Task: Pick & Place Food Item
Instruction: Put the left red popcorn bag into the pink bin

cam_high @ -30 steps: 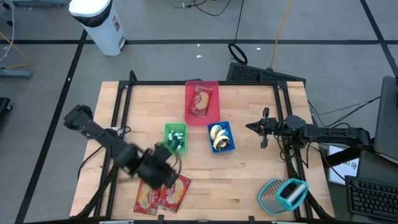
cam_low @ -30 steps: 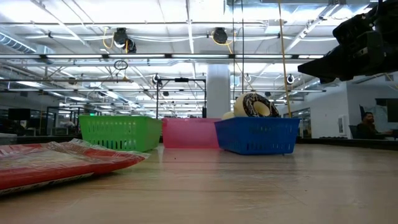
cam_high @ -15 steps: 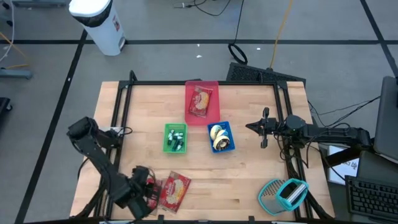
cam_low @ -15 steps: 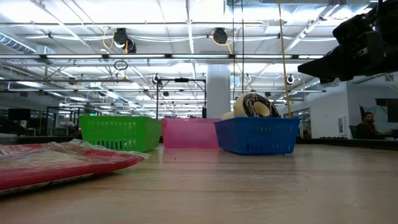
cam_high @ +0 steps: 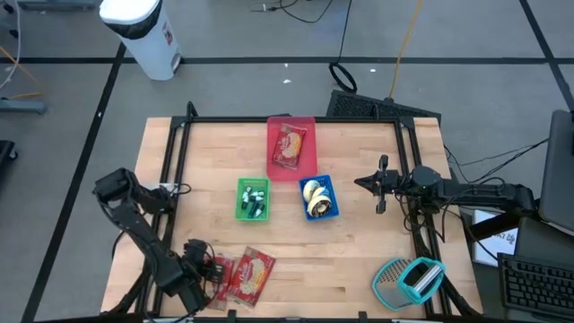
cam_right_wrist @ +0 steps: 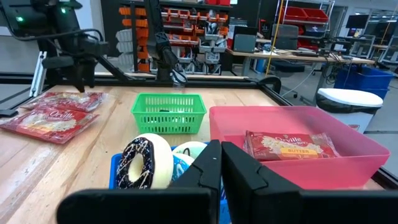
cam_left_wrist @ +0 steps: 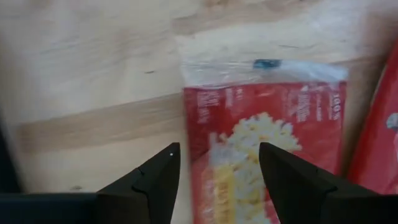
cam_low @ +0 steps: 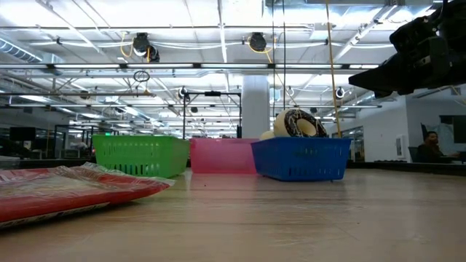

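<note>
Two red popcorn packets lie flat near the table's near left edge: the left one and the right one. My left gripper hangs open just above the left packet, pointing down, one finger over the bare wood beside it and one over its printed face. My right gripper waits shut and level at the table's right side. In the low view a packet shows at the left.
A pink basket holds another popcorn packet. A green basket holds small items, and a blue basket holds doughnuts. A teal and white tool lies at the near right. Black frame rails run along the table's sides.
My left gripper has swung from beside the green basket toward the table's near left corner and come down over the left popcorn packet, rolling about its own axis on the way. The packets have stayed where they lay.
</note>
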Controlling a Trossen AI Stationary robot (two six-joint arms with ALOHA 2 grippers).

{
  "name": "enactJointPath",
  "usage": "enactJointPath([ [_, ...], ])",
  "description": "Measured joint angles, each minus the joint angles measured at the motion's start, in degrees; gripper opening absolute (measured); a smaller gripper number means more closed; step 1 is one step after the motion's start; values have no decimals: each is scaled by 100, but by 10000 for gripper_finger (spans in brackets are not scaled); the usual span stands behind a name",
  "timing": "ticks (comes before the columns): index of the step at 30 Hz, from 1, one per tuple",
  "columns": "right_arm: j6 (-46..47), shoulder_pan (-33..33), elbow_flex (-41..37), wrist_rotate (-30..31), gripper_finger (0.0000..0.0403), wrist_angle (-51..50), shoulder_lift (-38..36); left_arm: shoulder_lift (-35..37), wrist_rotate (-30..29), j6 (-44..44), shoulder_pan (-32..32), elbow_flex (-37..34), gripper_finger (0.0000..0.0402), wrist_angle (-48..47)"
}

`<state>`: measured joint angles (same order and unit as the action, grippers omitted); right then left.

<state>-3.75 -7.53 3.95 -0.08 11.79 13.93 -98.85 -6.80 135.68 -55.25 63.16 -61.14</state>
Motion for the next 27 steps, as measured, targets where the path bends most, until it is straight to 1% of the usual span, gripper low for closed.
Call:
enactJointPath([
  [3,-7,2,-1,0,4,0,0,0,-135,-18,16,-238,224,363],
  [12,-1,2,-1,-1,4,0,2,21,-137,139,5,-805,226,998],
  [15,-4,2,-1,0,4,0,2,24,-221,138,5,-865,225,1155],
  [19,-5,1,0,0,4,0,1,14,-515,87,5,-874,225,1182],
  [23,-1,1,0,0,4,0,1,11,-571,98,5,-877,224,1182],
  [25,-6,0,0,0,4,0,2,9,-580,98,5,-879,217,1180],
  [27,0,0,-1,0,4,0,1,7,-603,94,5,-881,200,1178],
])
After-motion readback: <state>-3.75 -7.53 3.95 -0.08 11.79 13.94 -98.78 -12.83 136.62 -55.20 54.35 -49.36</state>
